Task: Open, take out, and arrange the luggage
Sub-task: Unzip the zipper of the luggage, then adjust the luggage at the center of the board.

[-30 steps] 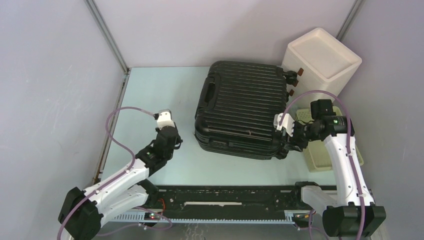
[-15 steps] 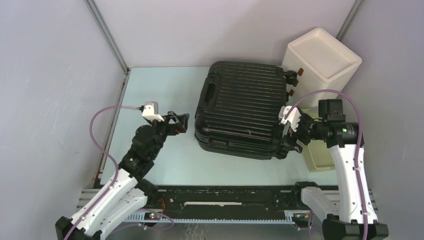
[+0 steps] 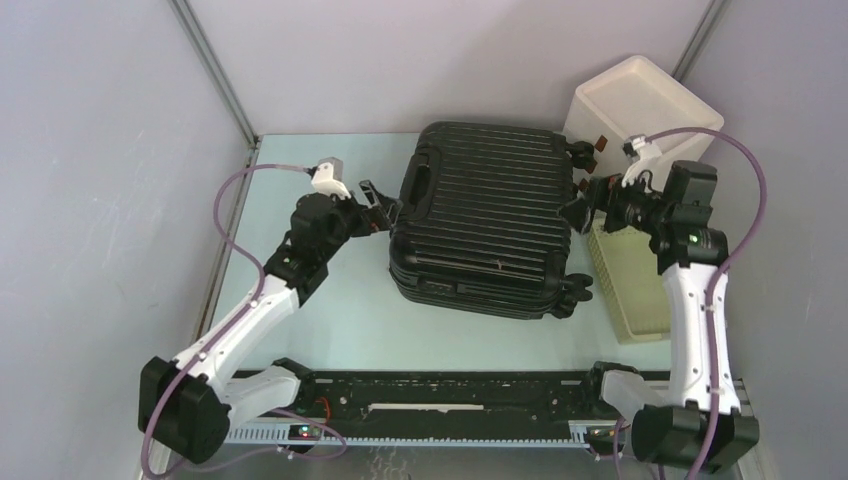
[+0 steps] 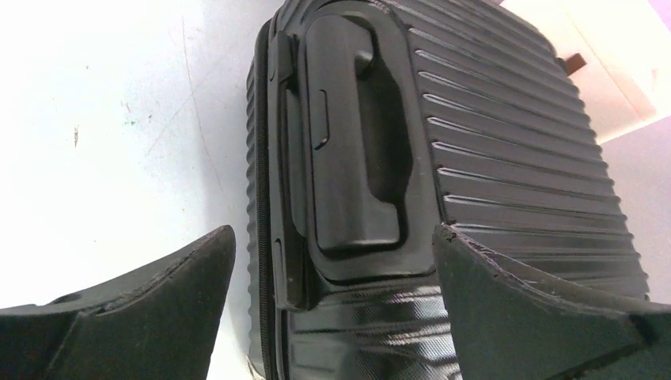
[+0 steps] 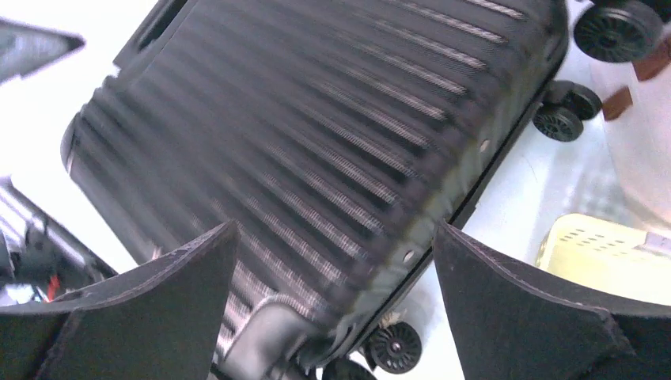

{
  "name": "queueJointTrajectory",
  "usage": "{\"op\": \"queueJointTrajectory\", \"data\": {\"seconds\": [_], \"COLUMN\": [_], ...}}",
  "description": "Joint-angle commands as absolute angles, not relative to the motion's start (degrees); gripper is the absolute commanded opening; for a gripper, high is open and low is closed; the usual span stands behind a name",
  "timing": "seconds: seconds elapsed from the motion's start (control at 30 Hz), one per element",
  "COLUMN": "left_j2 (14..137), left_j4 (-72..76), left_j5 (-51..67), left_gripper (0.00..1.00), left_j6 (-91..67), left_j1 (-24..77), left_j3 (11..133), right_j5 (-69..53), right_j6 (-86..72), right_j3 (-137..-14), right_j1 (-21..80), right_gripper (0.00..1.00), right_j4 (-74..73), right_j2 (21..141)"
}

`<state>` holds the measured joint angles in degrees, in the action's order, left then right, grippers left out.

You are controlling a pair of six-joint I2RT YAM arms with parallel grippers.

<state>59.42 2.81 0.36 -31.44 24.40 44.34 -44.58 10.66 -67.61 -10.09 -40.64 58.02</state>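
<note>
The luggage, a black ribbed hard-shell suitcase, lies flat and closed in the middle of the table. My left gripper hovers open at its left edge. In the left wrist view the recessed black handle and the zip seam lie between and beyond the open left gripper, which holds nothing. My right gripper stands open at the suitcase's right side near the wheels. The right wrist view is blurred; there the right gripper spans the luggage edge above a wheel, touching nothing.
A white box stands at the back right, close to the suitcase's wheels. A pale yellow slatted basket lies right of the suitcase, under my right arm. A black rail runs along the near edge. Grey walls enclose the table.
Both grippers opened. My left arm swung up and right to the suitcase's handle side. My right gripper left the near-right corner and moved back along the right side.
</note>
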Motion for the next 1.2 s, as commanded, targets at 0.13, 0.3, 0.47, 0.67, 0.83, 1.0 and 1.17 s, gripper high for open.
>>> {"op": "queueJointTrajectory", "data": {"seconds": [0.13,0.3,0.47,0.67,0.83,1.0,1.17], "left_j2": [66.6,68.2,67.8,63.1,55.3,49.0,45.9], "left_j4": [4.0,5.4,8.9,11.5,12.3,12.1,11.7], "left_j5": [5.7,10.1,13.6,16.7,17.0,16.0,13.1], "left_gripper": [0.88,0.78,0.67,0.59,0.57,0.57,0.58], "left_j6": [-34.3,-35.6,-37.1,-39.0,-41.0,-43.4,-45.1], "left_j1": [23.6,23.7,23.6,24.7,26.6,29.4,32.1], "left_j3": [46.8,45.8,41.7,35.1,29.2,25.0,23.1], "right_j5": [-32.2,-33.6,-36.7,-39.1,-40.5,-39.8,-34.9], "right_j6": [-17.0,-18.6,-16.2,-12.7,-10.1,-5.9,0.6], "right_j3": [-66.9,-66.8,-66.9,-67.0,-70.9,-80.4,-94.4], "right_j1": [-8.3,-8.1,-5.7,-0.5,3.8,7.5,9.1], "right_gripper": [1.0,0.96,0.84,0.76,0.74,0.74,0.79], "right_j4": [-26.1,-24.6,-25.2,-26.1,-29.7,-35.6,-45.0], "right_j2": [68.2,73.8,76.7,77.0,79.5,85.2,90.1]}}
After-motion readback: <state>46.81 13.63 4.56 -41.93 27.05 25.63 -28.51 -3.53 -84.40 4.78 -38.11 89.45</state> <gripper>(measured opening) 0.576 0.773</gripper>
